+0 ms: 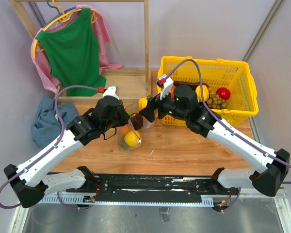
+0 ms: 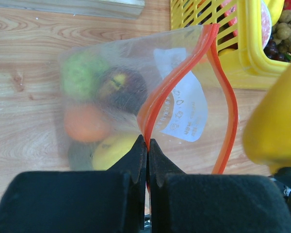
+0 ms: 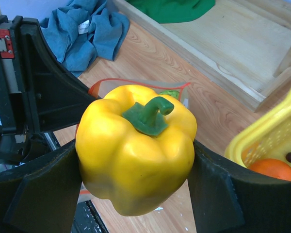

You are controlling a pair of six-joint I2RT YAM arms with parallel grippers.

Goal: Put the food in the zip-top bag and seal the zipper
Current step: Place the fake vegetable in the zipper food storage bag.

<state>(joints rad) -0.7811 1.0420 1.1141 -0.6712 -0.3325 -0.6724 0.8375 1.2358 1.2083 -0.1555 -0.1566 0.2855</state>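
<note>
Left claw (image 2: 147, 145): clamped fully shut on one lip of the zipper (image 2: 174, 82), holding the zip-top bag (image 2: 126, 63) mouth agape just ahead of the tips. Ahead and left of the tips, inside the bag: food (image 2: 85, 121) already loaded, lying on the bench (image 2: 24, 58).

Right claw (image 3: 136, 160): spread wide around a yellow pepper (image 3: 136, 126), gripped on both flanks, stem up, with the bag mouth just beyond it.

Hold the left pinch firm. Guide the pepper between the two orange-red lips without snagging the free lip. Release only once well inside.
</note>
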